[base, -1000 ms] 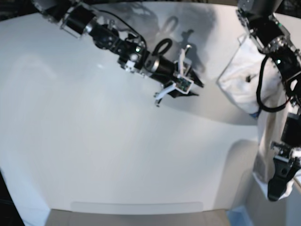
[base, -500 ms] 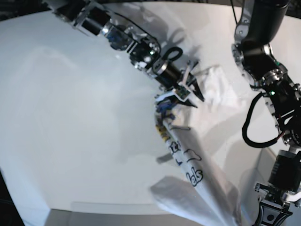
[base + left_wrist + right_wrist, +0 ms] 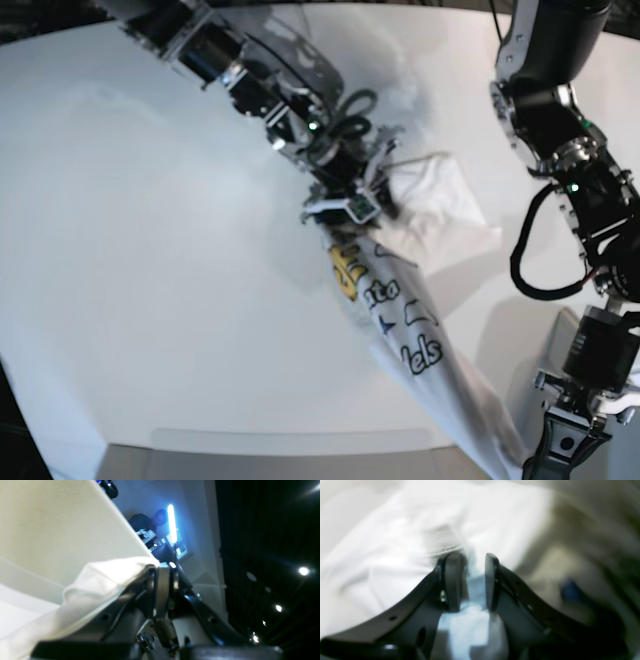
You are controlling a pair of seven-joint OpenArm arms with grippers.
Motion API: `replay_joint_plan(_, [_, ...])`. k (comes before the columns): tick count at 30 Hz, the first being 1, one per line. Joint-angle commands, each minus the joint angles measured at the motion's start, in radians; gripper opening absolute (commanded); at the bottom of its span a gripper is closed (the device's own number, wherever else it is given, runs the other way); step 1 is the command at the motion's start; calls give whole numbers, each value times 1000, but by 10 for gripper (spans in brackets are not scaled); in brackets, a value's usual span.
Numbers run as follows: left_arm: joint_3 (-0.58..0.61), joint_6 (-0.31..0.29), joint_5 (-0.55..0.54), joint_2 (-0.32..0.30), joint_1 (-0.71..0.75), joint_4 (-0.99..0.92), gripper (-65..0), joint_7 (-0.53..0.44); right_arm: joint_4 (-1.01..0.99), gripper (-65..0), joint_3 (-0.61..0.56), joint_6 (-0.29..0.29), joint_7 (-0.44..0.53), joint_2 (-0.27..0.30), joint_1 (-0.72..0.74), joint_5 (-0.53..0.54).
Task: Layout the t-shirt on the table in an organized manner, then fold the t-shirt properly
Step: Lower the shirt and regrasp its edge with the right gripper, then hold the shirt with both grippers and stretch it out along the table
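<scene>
Shirt: white printed cloth t-shirt [image 3: 400, 320] stretched taut over the large white table [image 3: 150, 250].
Axis: runs 11 to 5 o'clock in the base view.
Left gripper [image 3: 160, 565]: clenched on the hem.
Right gripper [image 3: 470, 580]: jaws part-open around cloth.

The shirt [image 3: 405, 325] stretches as a taut band from the right pincer [image 3: 362, 210] to the left pincer [image 3: 560, 455], barring passage between them. Left of and below the right pincer the table [image 3: 150, 280] lies bare. A bunched fold crowds its right side.
</scene>
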Motion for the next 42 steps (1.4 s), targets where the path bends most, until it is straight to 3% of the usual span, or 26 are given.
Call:
replay_joint_plan(1, [-36,35,-40,-28,-3,10,-650,-4,47,-482,53,-7,-5,15,-12,5])
replay_joint_plan(6, [-172,35,-40,-97,98,10,-650,-12,140,-482,290,2,-73,110,-17,5])
replay_joint_plan(13, [-253,28,-40,-81,322,12,-650,-12,151,-482,576,163,-265,130,175,5])
replay_joint_plan(17, [-250,28,-40,-44,385,12,-650,-4,242,-482,584,186,-295,133,173,5])
replay_joint_plan(23, [-303,28,-40,-50,394,10,-650,-13,555,-482,565,189,-295,130,-28,5])
replay_joint_plan(26, [-318,34,-40,-50,393,9,-650,-15,665,-482,485,205,-295,133,-153,5])
replay_joint_plan(31, [-304,34,-40,-50,391,9,-650,-27,662,-482,468,200,-295,130,-270,5])
replay_joint_plan(39, [-272,34,-40,-50,391,9,-650,-27,588,-482,617,200,-301,130,-245,-3])
replay_joint_plan(42, [-270,35,-40,-50,391,9,-650,-27,573,-482,611,206,-403,173,-190,-27])
